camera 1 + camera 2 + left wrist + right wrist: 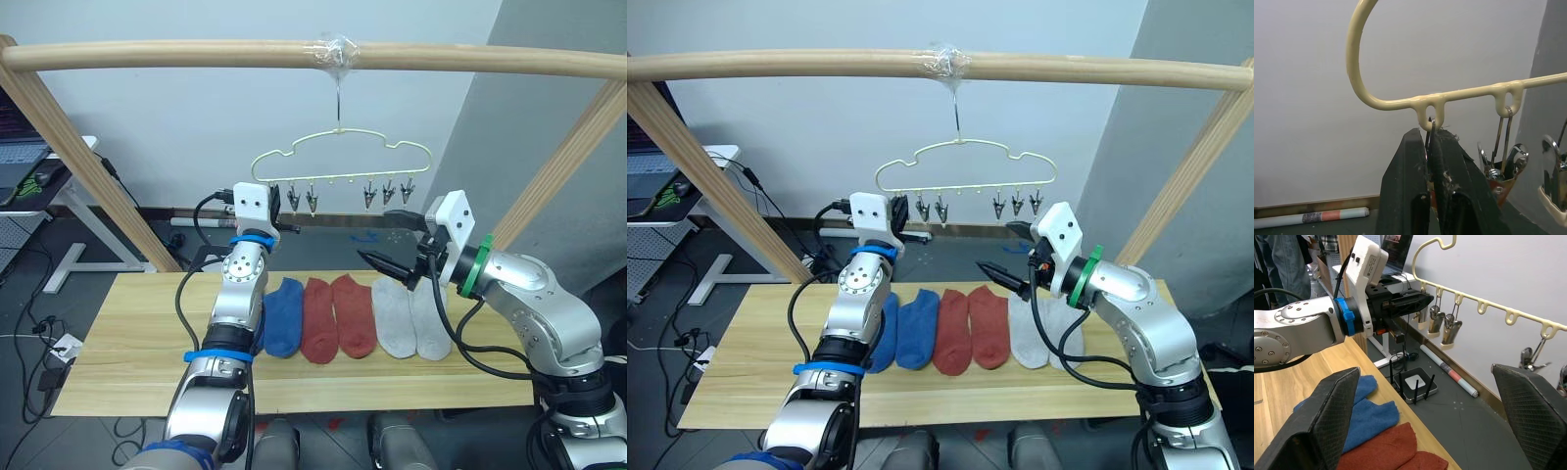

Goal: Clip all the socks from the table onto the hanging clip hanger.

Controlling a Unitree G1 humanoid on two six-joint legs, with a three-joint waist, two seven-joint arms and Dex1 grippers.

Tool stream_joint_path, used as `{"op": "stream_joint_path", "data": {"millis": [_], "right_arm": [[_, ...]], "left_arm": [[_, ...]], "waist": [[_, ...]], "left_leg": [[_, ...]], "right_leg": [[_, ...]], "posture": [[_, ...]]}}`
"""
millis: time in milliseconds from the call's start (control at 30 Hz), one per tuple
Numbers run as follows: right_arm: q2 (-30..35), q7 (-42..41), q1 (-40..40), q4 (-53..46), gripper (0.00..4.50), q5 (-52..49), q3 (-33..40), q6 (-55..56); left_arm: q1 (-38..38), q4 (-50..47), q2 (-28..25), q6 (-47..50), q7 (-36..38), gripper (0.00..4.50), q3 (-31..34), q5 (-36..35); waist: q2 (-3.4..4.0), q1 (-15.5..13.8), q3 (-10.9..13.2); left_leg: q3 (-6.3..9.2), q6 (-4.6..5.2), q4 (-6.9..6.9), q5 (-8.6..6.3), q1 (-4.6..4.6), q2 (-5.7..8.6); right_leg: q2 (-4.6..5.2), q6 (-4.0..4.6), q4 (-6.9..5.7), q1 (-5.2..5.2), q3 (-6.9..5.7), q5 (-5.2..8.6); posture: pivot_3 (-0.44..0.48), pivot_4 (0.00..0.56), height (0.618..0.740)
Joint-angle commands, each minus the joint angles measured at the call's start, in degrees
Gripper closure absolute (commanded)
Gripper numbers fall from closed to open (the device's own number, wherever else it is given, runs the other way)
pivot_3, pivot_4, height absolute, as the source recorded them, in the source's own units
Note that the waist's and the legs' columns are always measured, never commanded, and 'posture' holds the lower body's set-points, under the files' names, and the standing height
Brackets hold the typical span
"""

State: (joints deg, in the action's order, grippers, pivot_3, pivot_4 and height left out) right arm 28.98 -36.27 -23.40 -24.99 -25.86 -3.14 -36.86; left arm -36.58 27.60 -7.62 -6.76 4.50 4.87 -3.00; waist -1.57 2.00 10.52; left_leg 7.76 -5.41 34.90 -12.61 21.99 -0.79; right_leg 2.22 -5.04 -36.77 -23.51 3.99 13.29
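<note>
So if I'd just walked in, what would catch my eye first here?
Probably the row of socks laid side by side on the table: blue, rust-red, then light grey. Above them a pale clip hanger hangs from a wooden pole. The left gripper is raised and shut on the clip at the hanger's left end, while the right gripper hangs open and empty over the socks.

The left gripper's (1430,161) black fingers (1403,196) cover the end clip, leaving just its wire loop visible. The left arm (235,294) hides part of one blue sock (884,338). A person (1288,264) at ten o'clock is cut off by the frame edge.
</note>
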Motion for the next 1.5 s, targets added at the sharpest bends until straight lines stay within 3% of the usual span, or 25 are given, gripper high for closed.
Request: {"op": "stream_joint_path", "data": {"millis": [33, 133, 233, 400, 533, 733, 1067, 1200, 1500], "right_arm": [[-0.1, 1.18, 1.25, -2.31, 0.0, 0.29, 0.52, 0.22], [0.06, 6.75, 10.33, 0.12, 0.0, 7.24, -3.33, 0.05], [-3.4, 14.06, 16.97, 5.78, 0.0, 11.65, -2.04, 0.93], [-7.15, 20.35, 18.98, 13.89, 0.0, 15.17, 1.26, 3.4], [-9.54, 22.03, 16.07, 21.75, 0.0, 15.23, 4.17, 5.2], [-12.51, 23.18, 5.23, 40.22, 0.0, 17.21, 5.0, 10.08], [-13.51, 23.45, 0.65, 57.41, 0.0, 22.43, 2.94, 14.49], [-13.3, 23.3, 1.02, 58.27, 0.85, 22.24, 3.27, 13.48], [-7.54, 17.84, 6.89, 50.82, 4.0, 23.89, 1.65, 15.53]], "left_arm": [[-0.73, -2.25, -0.75, -0.76, 0.44, 4.48, -0.13, 0.44], [0.29, -4.28, -2.58, 1.86, 3.23, 4.48, -0.36, -0.13], [2.1, -6.73, -4.17, 4.13, 5.66, 4.48, -0.03, -1.34], [4.89, -9.9, -5.62, 6.23, 7.63, 4.48, 0.56, -2.37], [4.93, -10.1, -4.75, 8.23, 6.35, 4.48, 2.15, -3.84], [3.74, -8.76, -5.04, 7.95, 6.46, 4.48, 2.03, -3.49], [4.62, -9.8, -5.33, 8.18, 5.73, 4.48, 2.19, -3.31], [4.84, -10.09, -5.46, 8.39, 5.41, 4.5, 2.32, -3.22], [4.95, -10.14, -6.08, 9.01, 6.89, 4.5, 1.99, -3.28]], "waist": [[-0.01, -0.01, 0.02], [-0.03, -0.18, 0.02], [0.09, -0.15, 0.1], [0.28, 0.31, 0.24], [0.27, 0.71, 0.24], [0.29, 1.49, 0.27], [0.37, 1.45, 0.31], [0.37, 1.41, 0.32], [0.37, 1.29, 0.32]], "left_leg": [[0.0, 0.0, 0.0, 0.0, 0.0, 0.0], [0.06, 0.0, -0.04, 0.0, 0.0, 0.0], [0.01, -0.03, -0.08, -0.02, 0.03, 0.0], [-0.07, -0.03, -0.05, -0.02, -0.03, -0.01], [-0.04, 0.0, -0.03, 0.01, -0.09, -0.04], [-0.06, 0.01, -0.01, 0.02, -0.1, -0.03], [-0.03, 0.01, -0.08, 0.0, -0.06, 0.01], [-0.01, 0.01, -0.06, 0.0, -0.12, -0.01], [-0.01, 0.01, -0.04, 0.0, -0.14, 0.0]], "right_leg": [[0.0, 0.0, 0.0, 0.0, 0.0, 0.0], [0.0, 0.01, 0.02, 0.01, -0.06, 0.02], [0.01, -0.01, 0.01, -0.04, -0.02, 0.1], [0.02, 0.03, -0.09, -0.07, 0.05, 0.12], [-0.03, 0.19, -0.11, -0.04, 0.05, 0.21], [-0.03, 0.04, -0.1, 0.0, 0.06, 0.12], [0.0, -0.03, -0.05, -0.01, 0.05, 0.09], [-0.02, -0.03, -0.1, 0.02, 0.05, 0.08], [-0.01, -0.05, -0.07, 0.1, 0.05, 0.08]], "posture": [[-0.032, 0.169, 0.74], [-0.028, 0.171, 0.74], [-0.014, 0.175, 0.74], [-0.01, 0.175, 0.74], [-0.018, 0.175, 0.74], [-0.023, 0.176, 0.74], [0.002, 0.185, 0.74], [0.006, 0.19, 0.74], [0.007, 0.186, 0.74]]}}
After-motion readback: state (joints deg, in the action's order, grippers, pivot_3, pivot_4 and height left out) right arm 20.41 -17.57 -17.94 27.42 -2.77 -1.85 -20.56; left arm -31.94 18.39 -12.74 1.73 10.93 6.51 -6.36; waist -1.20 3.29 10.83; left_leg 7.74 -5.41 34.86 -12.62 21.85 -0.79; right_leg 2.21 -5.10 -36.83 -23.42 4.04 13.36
